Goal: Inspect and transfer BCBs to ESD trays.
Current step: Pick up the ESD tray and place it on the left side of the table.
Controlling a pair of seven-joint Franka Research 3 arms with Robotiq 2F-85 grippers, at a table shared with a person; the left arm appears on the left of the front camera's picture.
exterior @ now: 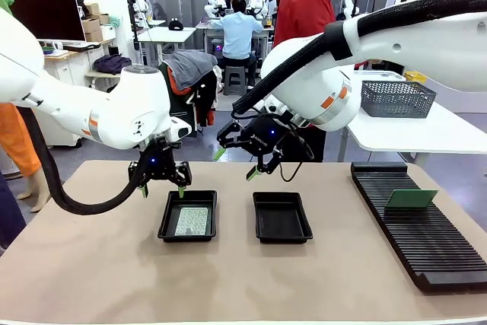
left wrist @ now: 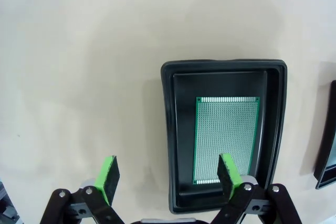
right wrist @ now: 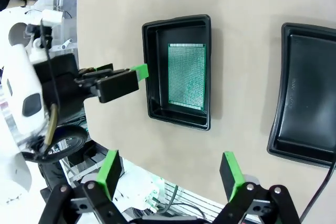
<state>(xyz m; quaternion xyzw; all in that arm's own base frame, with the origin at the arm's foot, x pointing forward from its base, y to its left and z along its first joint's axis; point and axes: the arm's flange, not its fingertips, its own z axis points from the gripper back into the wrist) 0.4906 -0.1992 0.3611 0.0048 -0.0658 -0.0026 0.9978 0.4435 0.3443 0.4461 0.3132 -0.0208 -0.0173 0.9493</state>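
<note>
Left gripper [exterior: 163,188] hangs open above the far rim of the left tray [exterior: 163,222], jaws spread wide and holding nothing. In the left wrist view one green pad [left wrist: 108,177] sits over bare table [left wrist: 79,77] beside the tray, and the other sits over the lower corner of the board [left wrist: 227,140] lying inside. That board is flat on the tray floor, apart from the gripper and shifted toward one long wall. It is a thin green rectangle with a pale face finely dotted with holes, a green border and a row of dots along one short edge. Its long axis runs with the tray's, from the robot's side toward the far side of the table. Right gripper [exterior: 234,164] is raised and tilted beyond the gap between the trays, jaws apart and empty. The right tray [exterior: 281,218] sits just beside the left one, glossy black with a bare floor. A second board [exterior: 411,198] stands on its long edge in the ribbed black rack [exterior: 426,249] at the right, leaning slightly.
</note>
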